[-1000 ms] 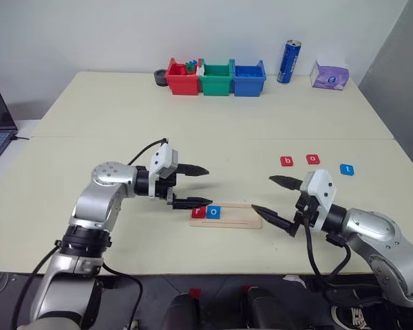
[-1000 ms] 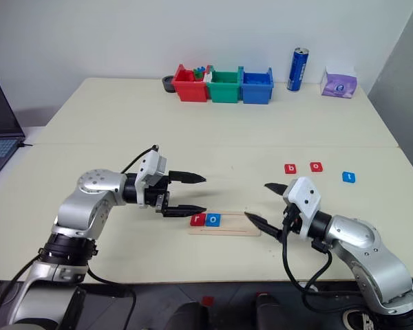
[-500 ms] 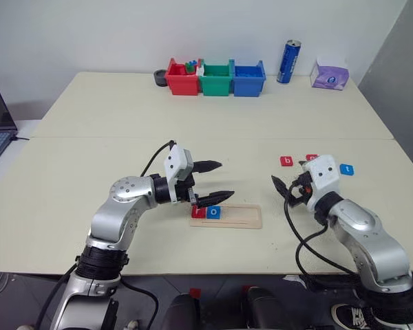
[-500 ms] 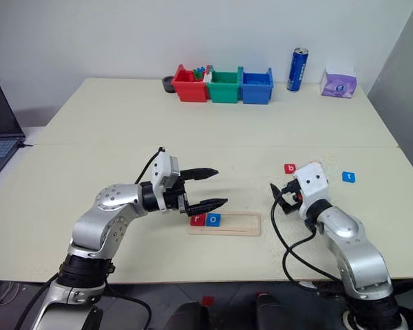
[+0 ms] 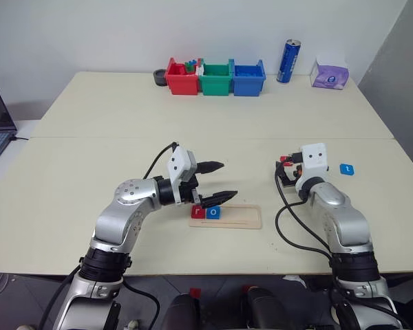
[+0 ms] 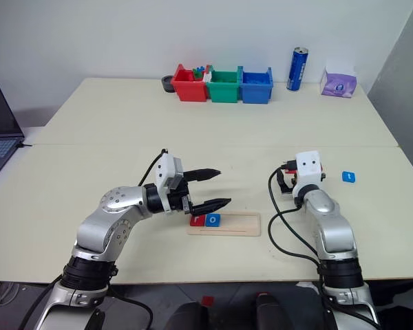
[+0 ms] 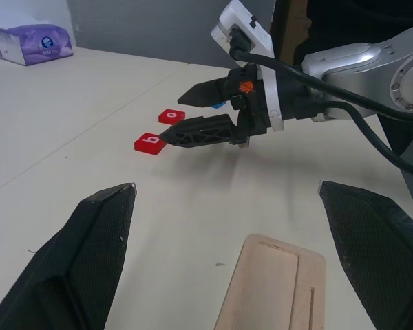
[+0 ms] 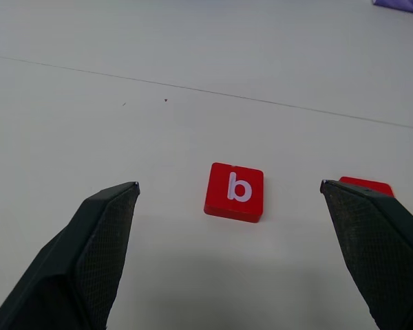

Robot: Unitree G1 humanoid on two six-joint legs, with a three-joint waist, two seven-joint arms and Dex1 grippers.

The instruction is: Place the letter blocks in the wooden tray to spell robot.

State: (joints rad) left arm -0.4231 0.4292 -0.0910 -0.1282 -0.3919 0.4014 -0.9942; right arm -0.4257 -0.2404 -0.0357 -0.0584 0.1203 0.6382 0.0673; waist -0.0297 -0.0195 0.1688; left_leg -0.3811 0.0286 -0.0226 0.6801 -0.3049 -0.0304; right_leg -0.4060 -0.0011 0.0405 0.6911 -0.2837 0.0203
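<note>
The right gripper (image 8: 230,258) hangs low over the table (image 5: 124,124), its fingers (image 8: 89,254) spread wide and empty, and the red "b" block (image 8: 235,192) lies flat on the table just ahead of them, squarely between the two tips and touching neither. Beyond the one finger on that side peeks the edge of a second red block (image 8: 366,186), the "o" (image 7: 171,116), right beside the "b". The blue "t" block (image 5: 346,168) lies apart, out past the gripper's far side.

Over at the wooden tray (image 5: 237,217), the left gripper (image 5: 219,181) points level across the table with its fingers wide apart, nothing between them; the lower fingertip hovers well above and past the red "r" block (image 5: 198,212) and blue "o" block (image 5: 214,212), which sit side by side, touching, in the tray's near end. The rest of the groove runs bare beyond the fingers toward the right gripper.

At the table's far edge stand the red, green and blue bins (image 5: 215,77), a blue can (image 5: 289,61) and a tissue pack (image 5: 329,74)
</note>
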